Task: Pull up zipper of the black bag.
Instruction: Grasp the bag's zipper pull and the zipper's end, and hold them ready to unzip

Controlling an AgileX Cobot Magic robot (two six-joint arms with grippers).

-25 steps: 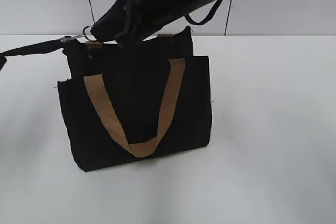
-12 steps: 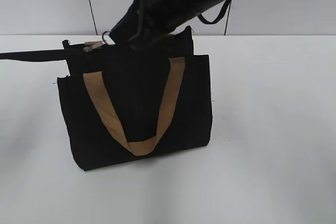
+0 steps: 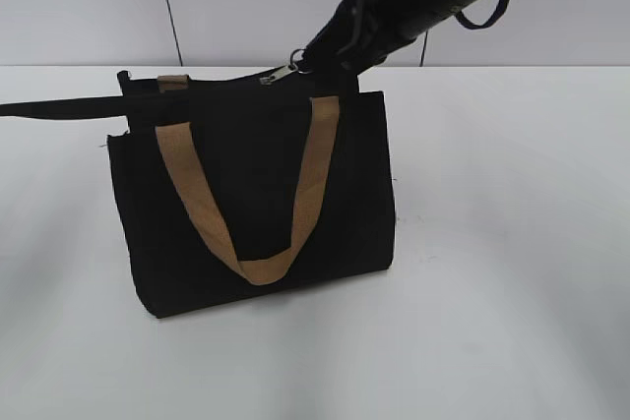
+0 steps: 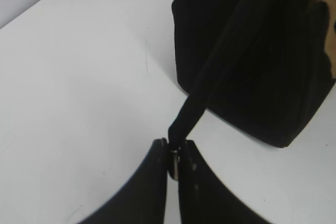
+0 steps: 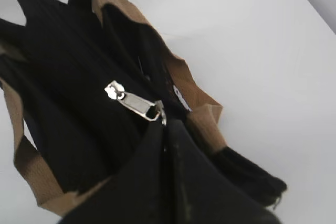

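Observation:
The black bag (image 3: 256,194) stands upright on the white table, one tan handle hanging down its front. The zipper's silvery pull (image 3: 281,73) sits on the top rim, right of the middle. My right gripper (image 3: 310,58) is shut on the pull's ring, reaching in from the upper right. The right wrist view shows the pull (image 5: 131,99) stretched taut from the jaws (image 5: 164,124) over the bag's top (image 5: 68,77). My left gripper (image 4: 174,153) is shut on the end of a black strap (image 4: 210,82) that runs taut from the bag's left end (image 4: 262,77).
The strap (image 3: 59,105) stretches left off the exterior view, level with the bag's top. The white table (image 3: 512,243) spreads around the bag, with a grey wall behind. A black cable loop (image 3: 487,12) hangs from my right arm.
My right gripper has drawn the zipper pull to the right along the top rim, from near the left end to past the middle. The strap stays taut to the left.

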